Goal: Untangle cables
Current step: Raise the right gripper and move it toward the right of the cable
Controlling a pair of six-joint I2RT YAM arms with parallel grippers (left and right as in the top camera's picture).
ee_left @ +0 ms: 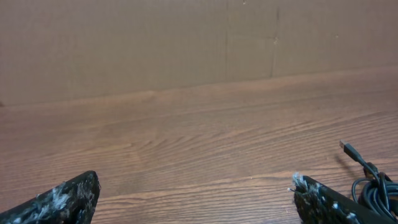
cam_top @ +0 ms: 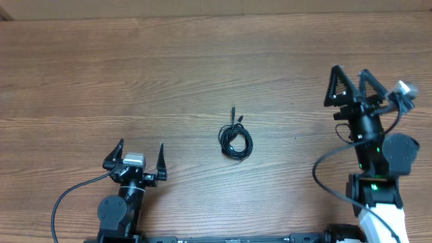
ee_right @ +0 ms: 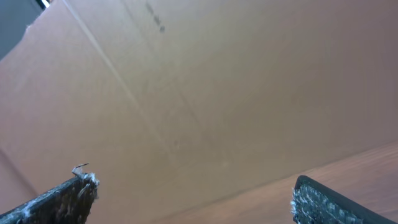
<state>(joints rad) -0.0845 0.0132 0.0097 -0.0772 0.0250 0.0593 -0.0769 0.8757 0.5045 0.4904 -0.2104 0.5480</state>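
Left fingers [cam_top: 161, 162] and right fingers [cam_top: 335, 74] gape wide, empty. The cable bundle [cam_top: 235, 142] lies between them; better to pinch its plug end [cam_top: 233, 112] than the whole coil.

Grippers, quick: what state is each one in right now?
Left gripper: open, holding nothing, apart from the cables.
Right gripper: open, holding nothing, well off to the cables' right.
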